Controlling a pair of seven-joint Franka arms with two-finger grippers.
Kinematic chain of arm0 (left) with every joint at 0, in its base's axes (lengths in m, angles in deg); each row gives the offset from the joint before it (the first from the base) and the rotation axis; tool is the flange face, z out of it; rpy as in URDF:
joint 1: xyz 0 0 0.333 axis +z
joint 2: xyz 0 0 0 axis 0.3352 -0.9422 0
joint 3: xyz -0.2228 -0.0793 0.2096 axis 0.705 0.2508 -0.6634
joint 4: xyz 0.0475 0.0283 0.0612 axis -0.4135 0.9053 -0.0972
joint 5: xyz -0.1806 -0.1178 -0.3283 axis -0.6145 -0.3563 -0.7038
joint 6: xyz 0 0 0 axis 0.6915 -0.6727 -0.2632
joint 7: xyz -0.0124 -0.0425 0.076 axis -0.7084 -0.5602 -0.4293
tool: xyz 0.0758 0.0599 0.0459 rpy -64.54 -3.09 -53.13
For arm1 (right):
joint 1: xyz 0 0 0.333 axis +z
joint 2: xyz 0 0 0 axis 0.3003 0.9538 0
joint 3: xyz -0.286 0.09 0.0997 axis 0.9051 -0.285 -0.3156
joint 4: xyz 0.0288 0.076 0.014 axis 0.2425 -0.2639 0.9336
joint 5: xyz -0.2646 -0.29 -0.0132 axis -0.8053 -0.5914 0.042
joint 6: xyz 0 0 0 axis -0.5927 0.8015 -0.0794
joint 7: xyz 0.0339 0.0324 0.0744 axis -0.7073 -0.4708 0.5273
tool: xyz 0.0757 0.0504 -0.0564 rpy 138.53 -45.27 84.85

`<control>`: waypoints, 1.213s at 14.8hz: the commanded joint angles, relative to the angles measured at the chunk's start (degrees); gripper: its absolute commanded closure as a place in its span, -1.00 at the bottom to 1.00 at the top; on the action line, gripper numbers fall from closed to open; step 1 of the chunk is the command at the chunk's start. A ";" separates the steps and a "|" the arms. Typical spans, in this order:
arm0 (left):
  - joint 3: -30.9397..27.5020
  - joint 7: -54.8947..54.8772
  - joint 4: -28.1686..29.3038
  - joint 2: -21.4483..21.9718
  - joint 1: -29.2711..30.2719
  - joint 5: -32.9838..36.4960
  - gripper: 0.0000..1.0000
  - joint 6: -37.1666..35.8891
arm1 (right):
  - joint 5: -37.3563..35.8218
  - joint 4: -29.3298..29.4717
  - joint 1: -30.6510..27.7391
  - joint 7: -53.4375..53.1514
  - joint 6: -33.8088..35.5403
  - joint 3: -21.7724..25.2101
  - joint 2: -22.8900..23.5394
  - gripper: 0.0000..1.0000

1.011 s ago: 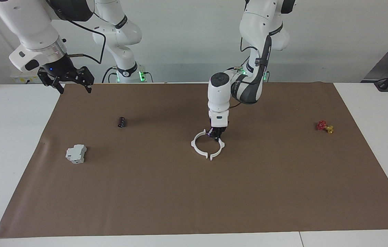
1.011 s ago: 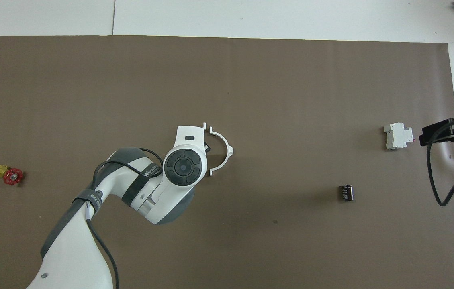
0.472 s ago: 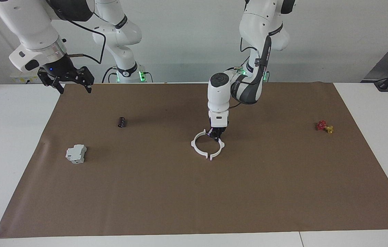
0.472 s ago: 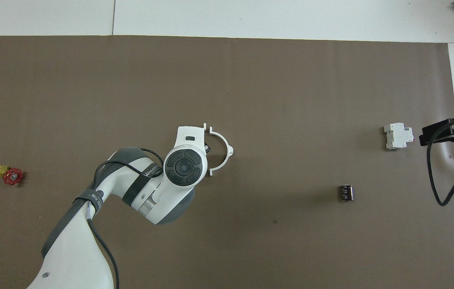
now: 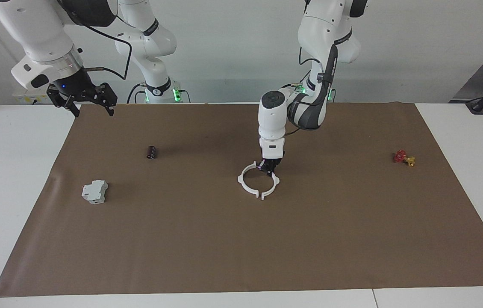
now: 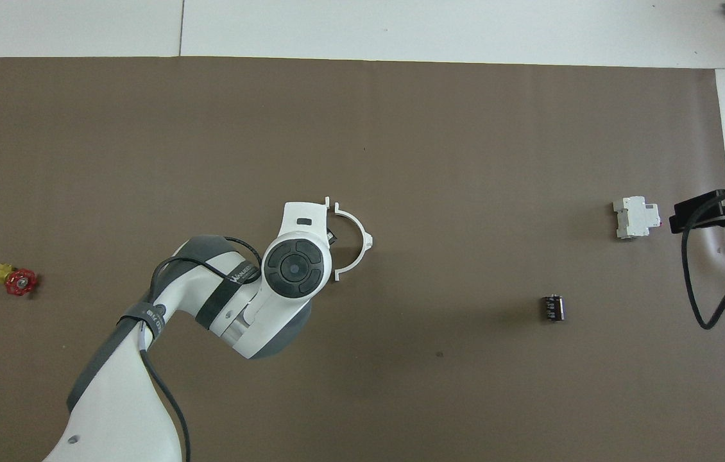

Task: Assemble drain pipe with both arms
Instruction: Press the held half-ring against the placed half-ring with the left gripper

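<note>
The drain pipe's two white half-ring arcs lie on the brown mat (image 5: pixel 181 239) mid-table, end to end as a ring with small gaps. One arc (image 5: pixel 243 183) is toward the right arm's end and also shows in the overhead view (image 6: pixel 355 235). The other arc (image 5: pixel 274 187) is toward the left arm's end and is mostly hidden under the left wrist from above. My left gripper (image 5: pixel 268 167) points straight down at that arc's end nearer to the robots. My right gripper (image 5: pixel 92 110) hangs open and empty, high over the mat's side edge, and waits.
A grey-white box (image 5: pixel 94 191) and a small black cylinder (image 5: pixel 151 152) lie toward the right arm's end; both show in the overhead view, the box (image 6: pixel 636 217) and the cylinder (image 6: pixel 552 307). A red and yellow valve (image 5: pixel 404 158) lies toward the left arm's end.
The left arm's wrist has not moved. The two arcs and the right arm have not moved.
</note>
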 commanded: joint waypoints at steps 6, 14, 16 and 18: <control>-0.75 1.28 -0.71 -0.55 -1.14 2.05 1.00 -0.65 | -0.19 0.17 -0.73 -1.05 0.75 -0.50 -0.01 -1.00; -0.75 1.10 -0.71 -0.55 -1.14 3.10 1.00 -0.65 | -0.19 0.17 -0.73 -1.05 0.75 -0.50 -0.01 -1.00; -0.75 1.10 -0.71 -0.55 -1.14 3.10 1.00 -0.65 | -0.19 0.17 -0.73 -1.05 0.75 -0.50 -0.01 -1.00; -0.75 1.19 -0.71 -0.55 -1.14 3.10 1.00 -0.65 | -0.19 0.17 -0.73 -1.05 0.75 -0.50 -0.01 -1.00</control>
